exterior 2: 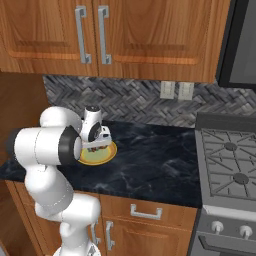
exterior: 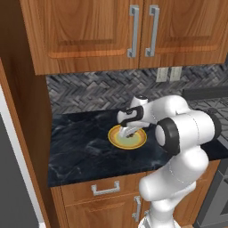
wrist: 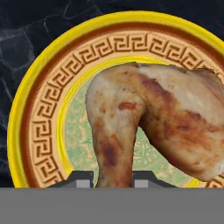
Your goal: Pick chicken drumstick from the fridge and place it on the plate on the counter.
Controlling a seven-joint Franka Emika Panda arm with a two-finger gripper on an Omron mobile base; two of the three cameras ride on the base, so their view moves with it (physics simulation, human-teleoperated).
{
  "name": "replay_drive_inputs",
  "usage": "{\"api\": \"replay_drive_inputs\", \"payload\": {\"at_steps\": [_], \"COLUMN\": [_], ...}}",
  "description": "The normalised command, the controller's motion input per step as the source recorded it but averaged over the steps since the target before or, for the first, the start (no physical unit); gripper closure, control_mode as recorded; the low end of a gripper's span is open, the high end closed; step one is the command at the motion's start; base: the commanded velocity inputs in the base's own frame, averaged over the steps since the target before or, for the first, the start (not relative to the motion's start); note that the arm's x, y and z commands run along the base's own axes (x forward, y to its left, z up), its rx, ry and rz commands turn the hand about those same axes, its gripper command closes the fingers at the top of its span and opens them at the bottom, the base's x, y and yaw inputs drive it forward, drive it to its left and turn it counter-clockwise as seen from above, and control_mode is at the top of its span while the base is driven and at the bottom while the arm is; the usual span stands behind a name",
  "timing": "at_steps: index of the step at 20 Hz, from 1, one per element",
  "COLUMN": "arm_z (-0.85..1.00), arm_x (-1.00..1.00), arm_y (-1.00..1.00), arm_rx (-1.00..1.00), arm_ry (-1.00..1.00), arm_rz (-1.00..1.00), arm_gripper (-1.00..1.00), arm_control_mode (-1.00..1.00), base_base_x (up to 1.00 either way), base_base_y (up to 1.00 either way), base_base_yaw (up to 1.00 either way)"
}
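Golden-brown chicken drumstick (wrist: 144, 122); yellow-rimmed, key-patterned plate (wrist: 43, 127); black marbled counter (exterior: 80, 147).

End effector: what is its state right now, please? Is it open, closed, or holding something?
End effector: open, with its fingers on either side of the chicken drumstick's narrow end, directly over the plate.

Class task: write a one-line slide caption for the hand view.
Hand open around the chicken drumstick, directly over the yellow-rimmed plate on the black counter.
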Motion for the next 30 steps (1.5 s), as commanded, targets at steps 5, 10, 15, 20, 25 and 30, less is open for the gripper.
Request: {"api": "replay_drive_inputs", "payload": {"at_steps": [5,10,15,20,25,30], "arm_z": [-0.18,-0.16,-0.11,-0.01,0.03,0.04], "arm_x": [0.26,0.20,0.08,0.00,-0.09,-0.23], "arm_y": [0.05,0.00,0.03,0.17,0.35,0.22], "arm_rx": [-0.05,-0.03,-0.04,-0.06,-0.11,-0.11], "arm_ry": [0.02,0.00,0.00,0.00,0.00,0.00], "arm_rz": [0.07,0.08,0.08,0.06,0.03,0.02], "arm_gripper": [1.00,1.00,1.00,1.00,-1.00,-1.00], "arm_control_mode": [-1.00,-1.00,-1.00,-1.00,-1.00,-1.00], "base_base_x": [0.00,0.00,0.00,0.00,0.00,0.00], "base_base_y": [0.00,0.00,0.00,0.00,0.00,0.00], "base_base_yaw": [0.00,0.00,0.00,0.00,0.00,0.00]}}
